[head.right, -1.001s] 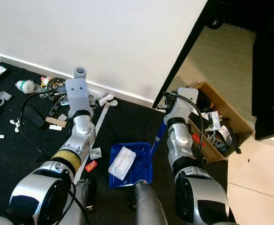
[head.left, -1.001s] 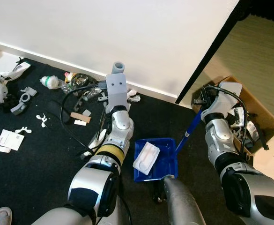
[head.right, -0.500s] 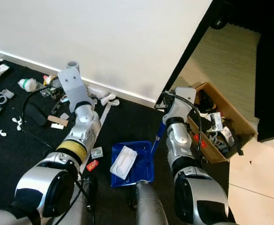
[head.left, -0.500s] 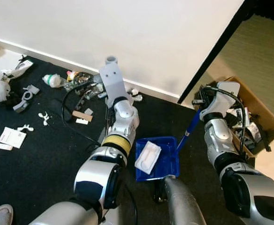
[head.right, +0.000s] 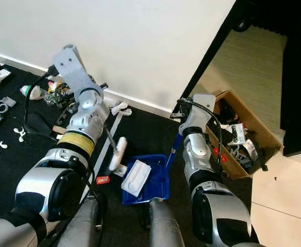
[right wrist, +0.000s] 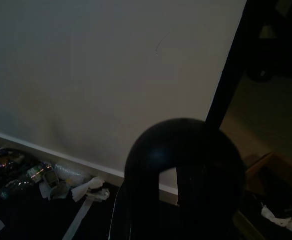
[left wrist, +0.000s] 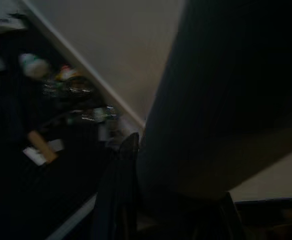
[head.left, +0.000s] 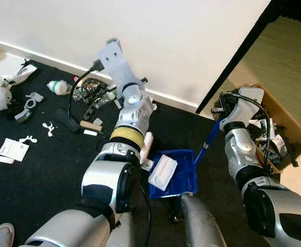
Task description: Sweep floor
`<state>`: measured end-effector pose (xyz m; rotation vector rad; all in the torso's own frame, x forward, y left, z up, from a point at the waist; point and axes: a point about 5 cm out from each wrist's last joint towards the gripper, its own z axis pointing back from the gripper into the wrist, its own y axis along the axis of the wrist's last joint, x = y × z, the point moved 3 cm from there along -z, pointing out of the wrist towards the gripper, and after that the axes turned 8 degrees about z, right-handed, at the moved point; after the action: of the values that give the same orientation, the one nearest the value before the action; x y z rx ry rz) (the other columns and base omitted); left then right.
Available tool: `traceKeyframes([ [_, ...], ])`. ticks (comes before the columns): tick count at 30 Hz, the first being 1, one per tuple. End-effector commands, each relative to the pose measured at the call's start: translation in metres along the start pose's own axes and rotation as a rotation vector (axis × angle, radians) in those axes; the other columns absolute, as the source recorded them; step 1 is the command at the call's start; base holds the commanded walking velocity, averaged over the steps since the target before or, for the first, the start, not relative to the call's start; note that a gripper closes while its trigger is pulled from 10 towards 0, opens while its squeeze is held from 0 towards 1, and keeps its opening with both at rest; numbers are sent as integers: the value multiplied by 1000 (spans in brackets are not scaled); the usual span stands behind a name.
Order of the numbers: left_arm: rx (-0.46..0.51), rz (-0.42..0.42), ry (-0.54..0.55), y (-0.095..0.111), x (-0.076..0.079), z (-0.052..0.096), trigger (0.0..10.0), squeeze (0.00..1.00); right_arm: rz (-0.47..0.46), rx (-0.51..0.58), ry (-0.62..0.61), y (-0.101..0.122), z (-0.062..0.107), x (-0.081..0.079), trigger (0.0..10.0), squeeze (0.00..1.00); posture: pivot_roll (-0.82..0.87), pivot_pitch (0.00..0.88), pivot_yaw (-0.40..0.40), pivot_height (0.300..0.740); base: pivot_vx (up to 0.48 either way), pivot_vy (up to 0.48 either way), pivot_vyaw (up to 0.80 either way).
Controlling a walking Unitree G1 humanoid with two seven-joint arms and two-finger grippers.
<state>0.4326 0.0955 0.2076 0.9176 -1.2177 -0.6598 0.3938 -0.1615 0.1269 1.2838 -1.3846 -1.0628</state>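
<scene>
My right hand (head.left: 218,119) gripped the blue dustpan (head.left: 177,175) by its handle; my left hand (head.left: 120,87) reached toward the wall, fingers' state unclear.

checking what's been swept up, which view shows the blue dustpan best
The right eye view: the dustpan lies whole, white litter inside. The left eye view shows it too, partly behind the robot's leg. The wrist views are too dark.

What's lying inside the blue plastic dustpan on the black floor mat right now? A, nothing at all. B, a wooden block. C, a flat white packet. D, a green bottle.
C: a flat white packet lies in the blue plastic dustpan.
</scene>
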Motion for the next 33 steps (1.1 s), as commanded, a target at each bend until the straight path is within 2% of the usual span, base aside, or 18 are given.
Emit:
traceKeyframes([
  [1,10,19,-147,11,25,4,10000,0,-35,-71,13,-17,9,-6,10000,0,50,293,-82,740,0,0,0],
  [4,43,-82,-278,21,17,1,10000,0,-36,-70,14,-16,8,-6,10000,0,50,286,-83,740,0,0,0],
  [6,75,-177,-306,27,6,-2,10000,0,-36,-69,15,-16,7,-5,10000,0,51,282,-85,740,0,0,0],
  [7,75,-177,-306,27,6,-2,10000,0,-36,-69,15,-16,7,-5,10000,0,51,282,-85,740,0,0,0],
  [8,116,-300,-308,33,-8,-6,10000,0,-36,-69,16,-15,7,-5,10000,0,52,276,-88,740,0,0,0],
  [9,116,-300,-308,33,-8,-6,10000,0,-36,-69,16,-15,7,-5,10000,0,52,276,-88,740,0,0,0],
  [10,141,-400,-298,36,-23,-9,10000,0,-35,-67,16,-14,6,-4,10000,0,52,276,-88,740,0,0,0],
  [12,152,-468,-291,40,-36,-11,10000,0,-35,-64,16,-13,5,-3,10000,0,53,270,-90,740,0,0,0],
  [15,156,-492,-287,43,-42,-12,10000,0,-35,-62,15,-12,5,-3,10000,0,52,268,-90,740,0,0,0],
  [18,179,-528,-267,56,-62,-15,10000,0,-34,-49,12,-8,2,-1,10000,0,52,261,-92,740,0,0,0],
  [20,182,-531,-271,60,-66,-15,10000,0,-33,-46,11,-7,1,-1,10000,0,52,261,-92,740,0,0,0],
  [23,274,-550,-240,88,-82,-16,10000,0,-9,-24,-13,0,-4,6,10000,0,54,262,-92,740,0,0,0],
  [26,307,-572,-226,97,-89,-15,10000,0,8,-14,-30,4,-6,9,10000,0,55,264,-91,740,0,0,0],
  [27,307,-572,-226,97,-89,-15,10000,0,8,-14,-30,4,-6,9,10000,0,55,264,-91,740,0,0,0],
  [29,305,-625,-210,98,-101,-15,10000,0,3,3,-47,12,-12,10,10000,0,57,270,-90,740,0,0,0],
  [31,305,-625,-210,98,-101,-15,10000,0,3,3,-47,12,-12,10,10000,0,57,270,-90,740,0,0,0],
  [33,294,-656,-177,94,-117,-14,10000,0,-12,33,-64,25,-20,11,10000,0,59,272,-92,740,0,0,0],
])
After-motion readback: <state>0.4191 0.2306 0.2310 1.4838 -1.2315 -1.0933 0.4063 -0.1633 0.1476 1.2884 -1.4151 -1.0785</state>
